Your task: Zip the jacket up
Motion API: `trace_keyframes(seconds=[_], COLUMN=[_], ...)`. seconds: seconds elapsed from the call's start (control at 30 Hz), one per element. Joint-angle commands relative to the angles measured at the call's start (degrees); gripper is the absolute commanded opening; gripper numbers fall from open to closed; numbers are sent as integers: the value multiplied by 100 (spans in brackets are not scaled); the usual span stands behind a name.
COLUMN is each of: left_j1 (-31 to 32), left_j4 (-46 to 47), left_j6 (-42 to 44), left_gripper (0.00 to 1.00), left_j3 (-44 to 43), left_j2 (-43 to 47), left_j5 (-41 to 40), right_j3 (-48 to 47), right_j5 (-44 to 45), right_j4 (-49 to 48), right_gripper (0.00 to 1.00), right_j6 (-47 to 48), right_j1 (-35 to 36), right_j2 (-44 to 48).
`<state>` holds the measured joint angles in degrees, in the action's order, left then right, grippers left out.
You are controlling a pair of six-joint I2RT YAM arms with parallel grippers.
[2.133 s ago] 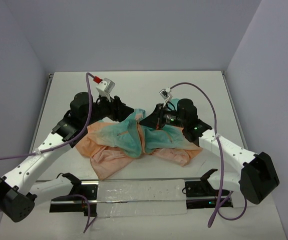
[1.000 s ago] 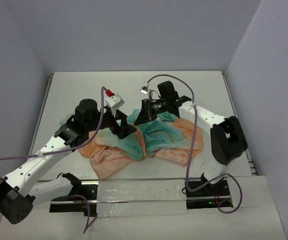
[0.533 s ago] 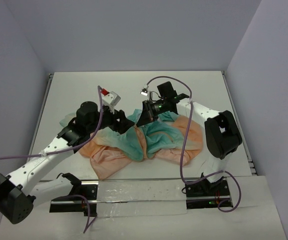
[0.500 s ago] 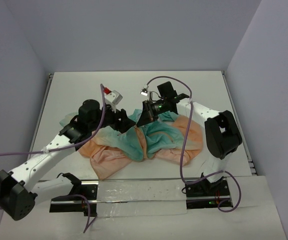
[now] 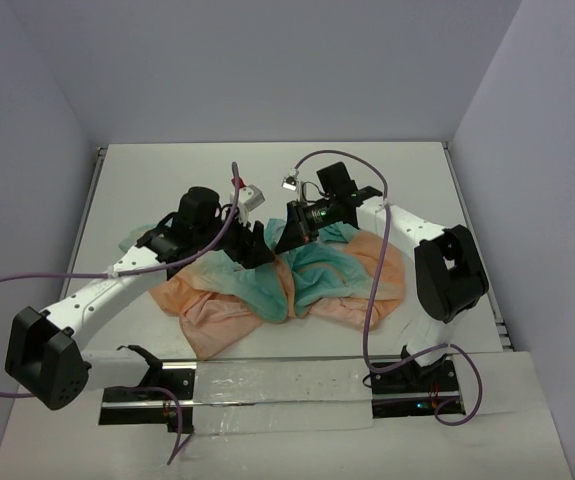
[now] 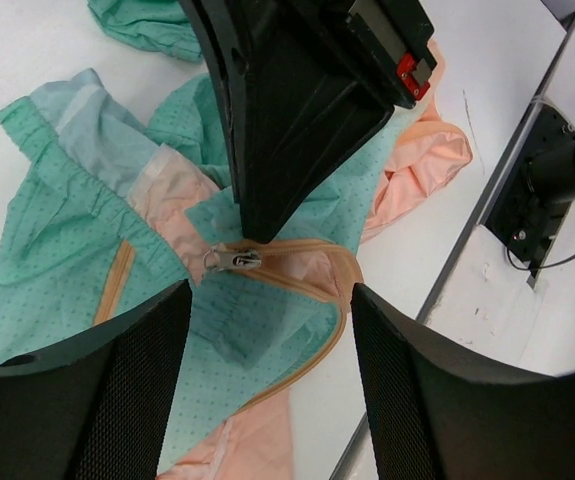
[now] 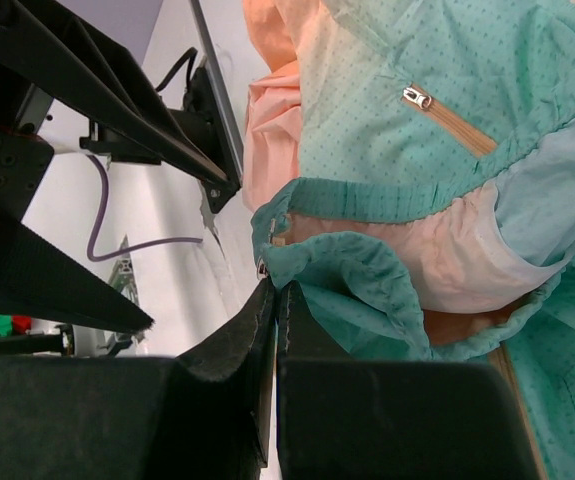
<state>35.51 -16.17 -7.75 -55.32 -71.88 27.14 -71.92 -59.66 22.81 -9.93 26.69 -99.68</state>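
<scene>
Peach-orange and teal-green, the thin fabric jacket (image 5: 312,285) lies crumpled mid-table, well apart from the white table's (image 5: 167,170) far edge and side rims. From above, both grippers' tips merge into one dark mass over its teal folds and their jaws cannot be made out. The wrist views are clearer. The right gripper (image 7: 274,290) is pinched tight on a gathered teal edge. The left gripper (image 6: 267,300) hangs just above the cloth, fingers wide apart and holding nothing, with the small metal zipper pull (image 6: 229,260) between them. Folds hide most of the zipper track.
</scene>
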Motion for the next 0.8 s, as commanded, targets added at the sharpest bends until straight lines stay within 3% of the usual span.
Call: trace_keyframes(seconds=[0.0, 0.4, 0.77], left_j1=[-31, -357, -395], left_j4=[-223, 518, 457], left_j6=[212, -20, 28], left_gripper=[70, 66, 65], left_j3=[-379, -159, -260], left_j2=[-431, -538, -872], left_j5=[561, 1127, 1293], right_j3=[12, -54, -68], right_j5=[-213, -189, -178], right_j4=[-5, 140, 189], right_gripper=[0, 0, 0], right_j6=[61, 156, 176], right_j1=[-41, -47, -50], right_j2=[256, 287, 326])
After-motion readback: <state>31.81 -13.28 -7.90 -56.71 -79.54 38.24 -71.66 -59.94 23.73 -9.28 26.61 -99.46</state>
